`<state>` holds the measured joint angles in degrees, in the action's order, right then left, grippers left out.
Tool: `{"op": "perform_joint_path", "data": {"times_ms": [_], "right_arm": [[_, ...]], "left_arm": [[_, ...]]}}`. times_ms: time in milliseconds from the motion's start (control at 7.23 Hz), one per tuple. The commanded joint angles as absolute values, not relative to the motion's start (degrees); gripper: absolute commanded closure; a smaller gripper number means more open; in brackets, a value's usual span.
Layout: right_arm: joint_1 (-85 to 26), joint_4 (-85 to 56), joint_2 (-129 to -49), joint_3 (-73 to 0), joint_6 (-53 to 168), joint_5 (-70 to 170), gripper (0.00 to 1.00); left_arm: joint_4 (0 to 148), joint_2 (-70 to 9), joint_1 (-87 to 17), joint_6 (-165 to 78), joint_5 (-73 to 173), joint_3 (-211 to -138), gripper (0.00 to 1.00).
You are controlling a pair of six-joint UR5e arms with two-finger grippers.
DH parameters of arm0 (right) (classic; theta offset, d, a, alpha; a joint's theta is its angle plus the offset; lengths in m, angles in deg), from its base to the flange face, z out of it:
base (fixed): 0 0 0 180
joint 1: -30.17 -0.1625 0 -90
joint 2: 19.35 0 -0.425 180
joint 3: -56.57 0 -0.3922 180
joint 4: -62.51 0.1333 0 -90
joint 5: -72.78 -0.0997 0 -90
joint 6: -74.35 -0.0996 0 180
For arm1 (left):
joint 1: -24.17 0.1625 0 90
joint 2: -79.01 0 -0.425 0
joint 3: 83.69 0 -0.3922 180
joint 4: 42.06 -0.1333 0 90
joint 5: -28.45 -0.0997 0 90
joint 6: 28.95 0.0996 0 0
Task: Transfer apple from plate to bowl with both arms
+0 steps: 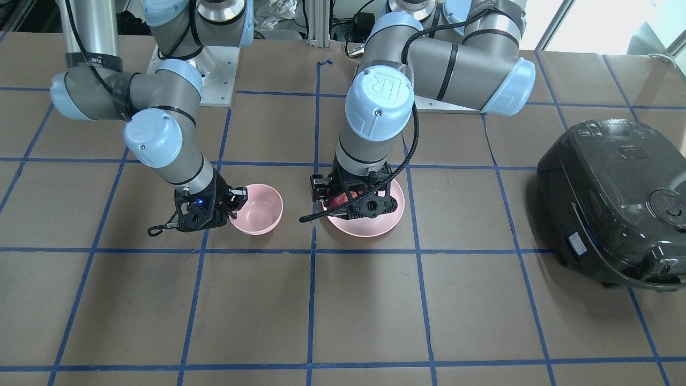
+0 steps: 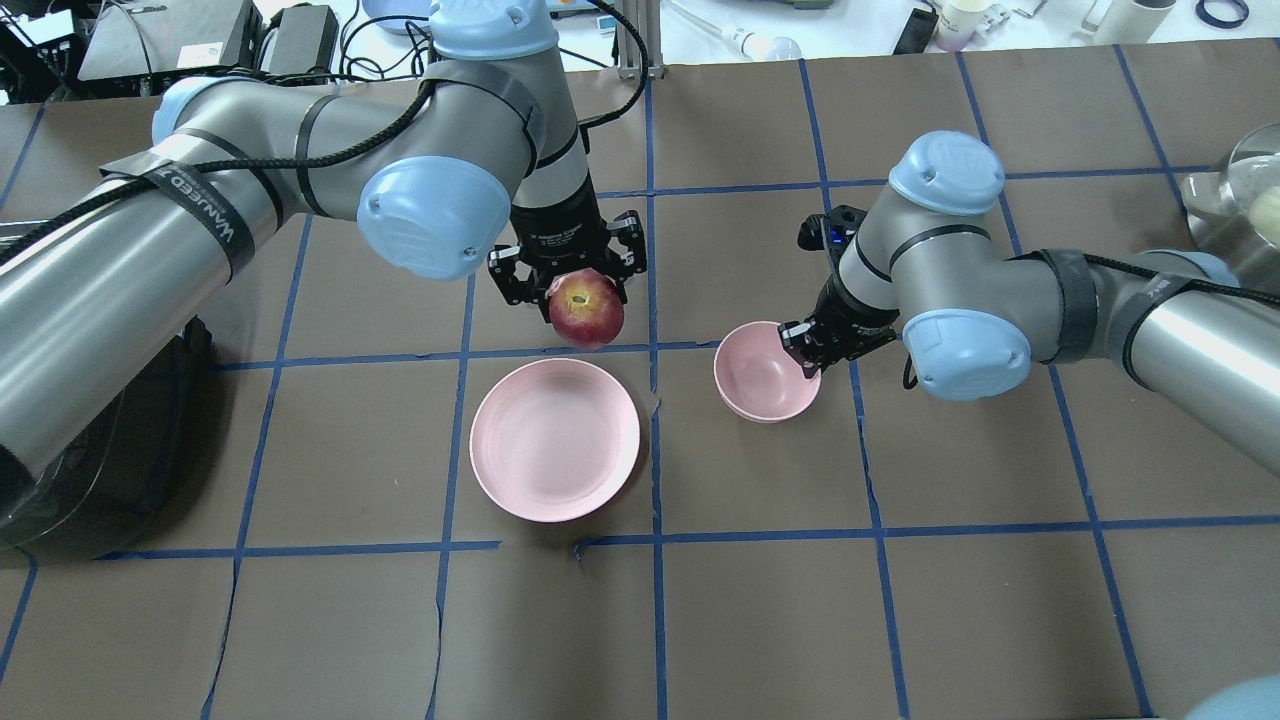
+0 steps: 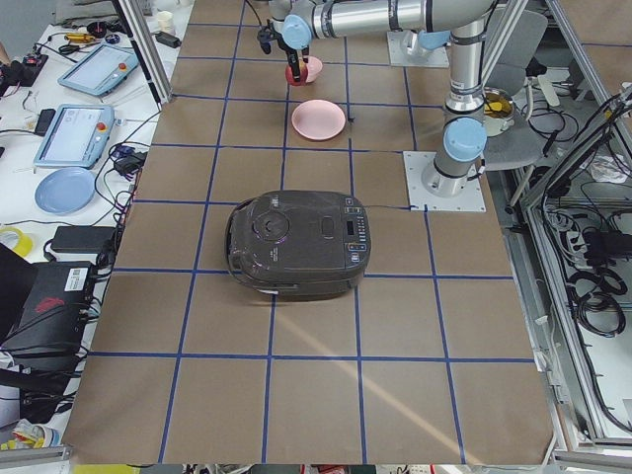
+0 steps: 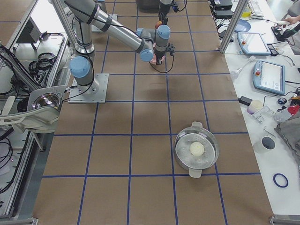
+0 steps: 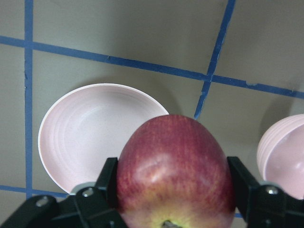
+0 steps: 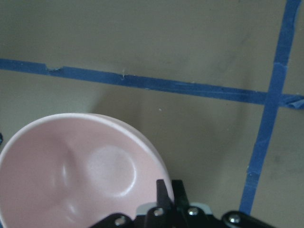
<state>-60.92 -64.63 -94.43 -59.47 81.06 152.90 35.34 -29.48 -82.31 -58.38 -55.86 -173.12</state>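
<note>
My left gripper (image 2: 583,296) is shut on the red apple (image 2: 586,310) and holds it in the air just past the far edge of the pale-pink plate (image 2: 555,440), which lies bare. In the left wrist view the apple (image 5: 175,166) sits between both fingers, with the plate (image 5: 90,133) below and the bowl (image 5: 285,152) at the right edge. My right gripper (image 2: 805,352) is shut on the near-right rim of the small pink bowl (image 2: 760,372). The right wrist view shows the bowl (image 6: 76,175) with nothing in it, and my gripper (image 6: 166,194) pinching its rim.
A dark rice cooker (image 1: 616,203) stands on the table's left side, beyond my left arm. A steel pot (image 4: 197,150) with a pale round object inside stands far to the right. Blue tape lines grid the brown table.
</note>
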Motion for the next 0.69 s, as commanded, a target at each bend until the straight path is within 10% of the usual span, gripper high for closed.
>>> {"op": "perform_joint_path", "data": {"times_ms": [0,415,553], "right_arm": [[-61.0,-63.5,-95.2,-60.1,80.8,153.5,0.55],[-60.1,-60.3,-97.3,-58.1,80.5,154.2,0.03],[-58.9,-55.6,-99.5,-56.1,80.5,157.6,0.01]], "left_arm": [[33.9,-29.9,-84.5,-62.5,-55.7,-173.2,1.00],[28.4,-32.5,-88.0,-71.2,-53.5,-173.2,1.00],[26.8,-33.7,-90.3,-75.1,-53.1,-173.2,1.00]]}}
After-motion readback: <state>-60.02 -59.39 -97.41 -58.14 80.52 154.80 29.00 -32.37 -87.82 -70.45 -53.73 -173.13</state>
